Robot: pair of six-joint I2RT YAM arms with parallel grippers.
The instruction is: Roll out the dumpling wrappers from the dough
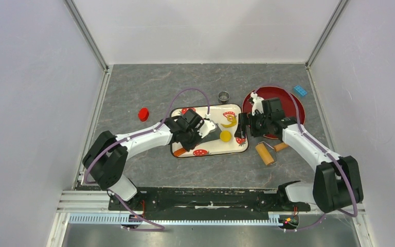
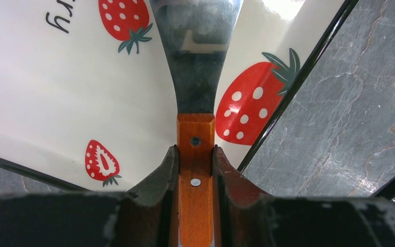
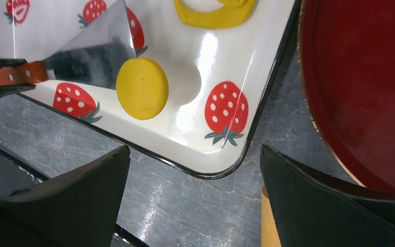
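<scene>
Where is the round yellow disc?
Top view: the dumpling wrapper lies on the strawberry tray, right of centre, against the spatula, near the crescent dough.

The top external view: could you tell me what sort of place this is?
Most likely a robotics lab test cell, not a kitchen: blank white walls enclose a grey tabletop, the left arm and right arm are bolted at its near edge, and yellow dough lies on a strawberry-print tray.

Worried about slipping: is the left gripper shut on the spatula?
Shut: the left gripper fingers press the spatula handle on both sides.
</scene>
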